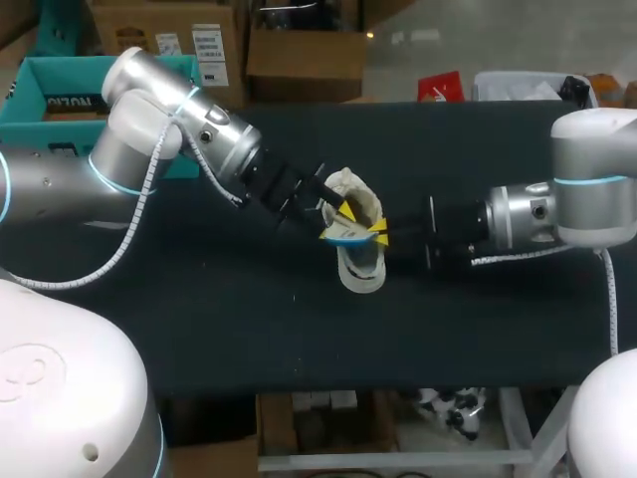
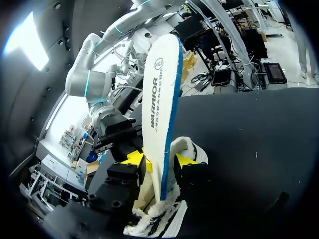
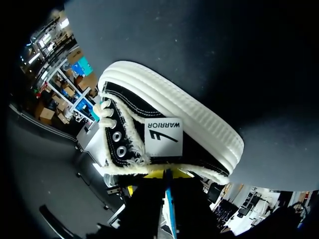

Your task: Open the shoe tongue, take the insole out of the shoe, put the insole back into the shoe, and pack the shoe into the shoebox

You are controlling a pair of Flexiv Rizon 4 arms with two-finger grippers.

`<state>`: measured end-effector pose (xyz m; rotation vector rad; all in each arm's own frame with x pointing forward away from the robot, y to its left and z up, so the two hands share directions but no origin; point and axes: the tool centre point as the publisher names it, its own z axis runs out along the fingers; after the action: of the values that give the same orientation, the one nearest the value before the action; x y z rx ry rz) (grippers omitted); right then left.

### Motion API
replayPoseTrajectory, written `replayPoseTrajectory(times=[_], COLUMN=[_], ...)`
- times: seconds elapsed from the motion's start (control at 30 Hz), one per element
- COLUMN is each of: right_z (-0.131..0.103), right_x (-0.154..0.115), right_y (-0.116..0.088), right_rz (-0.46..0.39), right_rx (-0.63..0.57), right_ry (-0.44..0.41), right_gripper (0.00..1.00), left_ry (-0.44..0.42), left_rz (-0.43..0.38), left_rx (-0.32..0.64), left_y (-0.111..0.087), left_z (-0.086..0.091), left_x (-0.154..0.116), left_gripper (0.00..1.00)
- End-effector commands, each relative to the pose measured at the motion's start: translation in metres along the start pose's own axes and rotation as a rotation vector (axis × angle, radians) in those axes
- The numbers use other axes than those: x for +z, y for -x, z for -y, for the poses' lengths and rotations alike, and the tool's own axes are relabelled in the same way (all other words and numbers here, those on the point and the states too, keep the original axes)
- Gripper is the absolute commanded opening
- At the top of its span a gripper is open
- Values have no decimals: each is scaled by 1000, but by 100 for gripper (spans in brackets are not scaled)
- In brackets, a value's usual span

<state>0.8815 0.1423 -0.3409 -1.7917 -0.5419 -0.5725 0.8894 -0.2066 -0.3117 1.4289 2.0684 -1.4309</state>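
Two arms meet at one sneaker (image 1: 360, 269) in the middle of the dark tabletop (image 1: 249, 329). At the far left corner a teal box (image 1: 50, 85) sits behind the left arm (image 1: 149, 139), which slopes down from that side to the sneaker's opening.

The left gripper (image 2: 159, 160) has its jaws partly open and closing around the insole (image 2: 160, 99), with one yellow tip on each side near its lower end. The insole is white with a blue edge. Its lower end sits in the sneaker's opening and the rest projects out past the collar.

The sneaker is black canvas with frayed cream trim and a ribbed white rubber sole. A white label is on the side facing the right wrist camera.

The right gripper (image 1: 381, 234) is at the sneaker's right side, close against the collar. Whether its jaws hold anything cannot be told. The right arm (image 1: 587, 189) comes in from the right edge, above the tabletop.
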Motion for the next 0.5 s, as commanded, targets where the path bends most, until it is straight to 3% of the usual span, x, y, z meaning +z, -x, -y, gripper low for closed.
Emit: replayPoseTrajectory(times=[0.03,0.07,0.1,0.3,0.37,0.4,0.5], right_z=[0,-1,-1,0,5,7,16], right_x=[0,0,0,0,-1,-1,-2], right_y=[1,1,1,2,2,2,3], right_rz=[-3,-3,-3,-4,-2,3,14], right_rx=[2,2,2,11,12,12,11], right_ry=[1,1,2,-4,-7,-4,10], right_gripper=[0,0,0,0,42,47,47], left_ry=[-5,-9,-12,-7,-5,-4,3], left_rz=[14,16,15,1,-1,-1,-4], left_rx=[13,19,24,43,41,40,38], left_y=[-1,-1,0,2,2,1,1], left_z=[7,9,11,14,13,12,11], left_x=[-1,-1,-1,3,3,3,3], left_gripper=[21,4,0,0,0,0,0])
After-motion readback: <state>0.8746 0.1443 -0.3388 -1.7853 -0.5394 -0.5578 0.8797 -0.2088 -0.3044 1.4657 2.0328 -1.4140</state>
